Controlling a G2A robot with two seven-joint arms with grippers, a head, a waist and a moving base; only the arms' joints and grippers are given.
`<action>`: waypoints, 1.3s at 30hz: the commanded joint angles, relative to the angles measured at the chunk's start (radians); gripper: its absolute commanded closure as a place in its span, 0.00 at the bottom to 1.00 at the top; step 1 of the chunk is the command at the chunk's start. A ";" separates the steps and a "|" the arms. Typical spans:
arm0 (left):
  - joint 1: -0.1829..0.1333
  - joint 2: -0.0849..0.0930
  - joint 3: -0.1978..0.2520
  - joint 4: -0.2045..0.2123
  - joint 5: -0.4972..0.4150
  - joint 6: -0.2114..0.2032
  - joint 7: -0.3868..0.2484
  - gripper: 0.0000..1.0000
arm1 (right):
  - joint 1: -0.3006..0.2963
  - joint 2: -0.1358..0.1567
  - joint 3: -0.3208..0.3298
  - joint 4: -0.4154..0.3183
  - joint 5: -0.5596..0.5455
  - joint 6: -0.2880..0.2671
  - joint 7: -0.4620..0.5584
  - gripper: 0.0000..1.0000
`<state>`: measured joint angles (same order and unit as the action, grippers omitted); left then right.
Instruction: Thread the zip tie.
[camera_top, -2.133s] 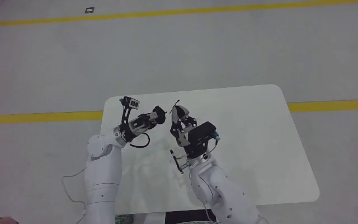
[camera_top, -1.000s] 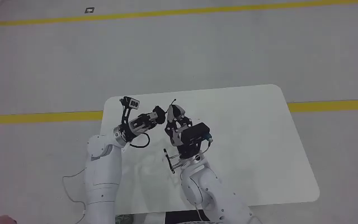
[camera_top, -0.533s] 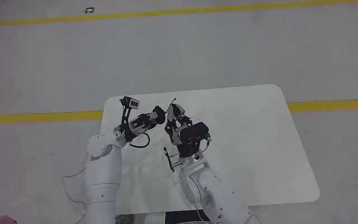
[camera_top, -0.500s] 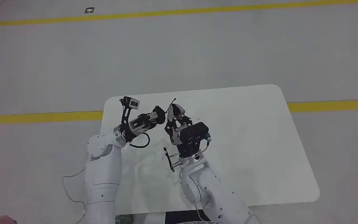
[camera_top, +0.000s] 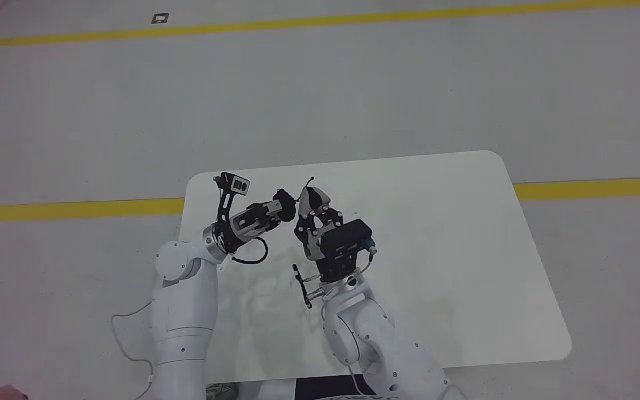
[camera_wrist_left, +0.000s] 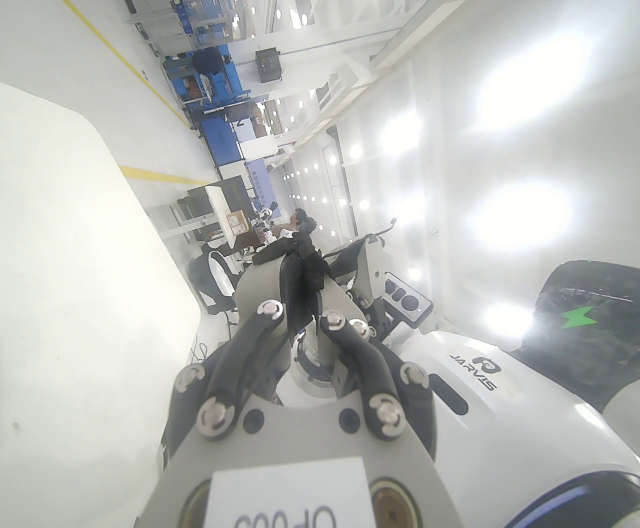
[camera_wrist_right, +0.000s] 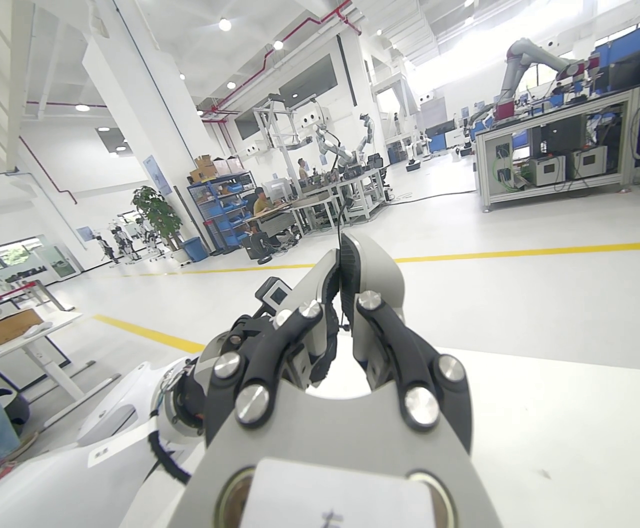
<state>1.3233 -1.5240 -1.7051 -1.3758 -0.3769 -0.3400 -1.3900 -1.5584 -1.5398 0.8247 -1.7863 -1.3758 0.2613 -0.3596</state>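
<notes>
Both arms are raised over the far left part of the white counter (camera_top: 450, 200), with their 2 tools nose to nose and almost touching; the right tool (camera_wrist_right: 341, 260) has its fingers pressed fully together on the zip tie (camera_wrist_right: 340, 225), a thin black strand that sticks straight out past the fingertips and also runs back down between the 2 fingers toward the palm; from above, that free end shows as a fine dark line rising from the right tool's tip, on the side away from the robot; the left tool (camera_wrist_left: 300, 272) is closed as well, its fingers pinching a small black piece at the tips, which looks like the other end of the zip tie, though I cannot tell that for certain; in the left wrist view the right tool sits just behind the left one, with the strand's curved tip poking out beyond it; the zip tie is off the counter, carried between the tools.
</notes>
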 joint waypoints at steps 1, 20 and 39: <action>0.000 0.000 0.000 0.000 0.000 0.000 0.000 1.00 | 0.000 -0.001 0.000 0.001 0.000 0.000 -0.002 1.00; 0.000 0.000 0.000 0.000 0.000 0.000 0.000 1.00 | -0.004 -0.005 0.003 0.007 -0.014 -0.003 -0.022 1.00; 0.000 0.000 0.000 0.000 0.000 0.000 0.000 1.00 | 0.004 -0.009 0.007 0.030 -0.025 -0.007 -0.035 1.00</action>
<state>1.3233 -1.5240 -1.7051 -1.3758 -0.3769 -0.3400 -1.3900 -1.5541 -1.5486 0.8314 -1.7560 -1.4006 0.2544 -0.3945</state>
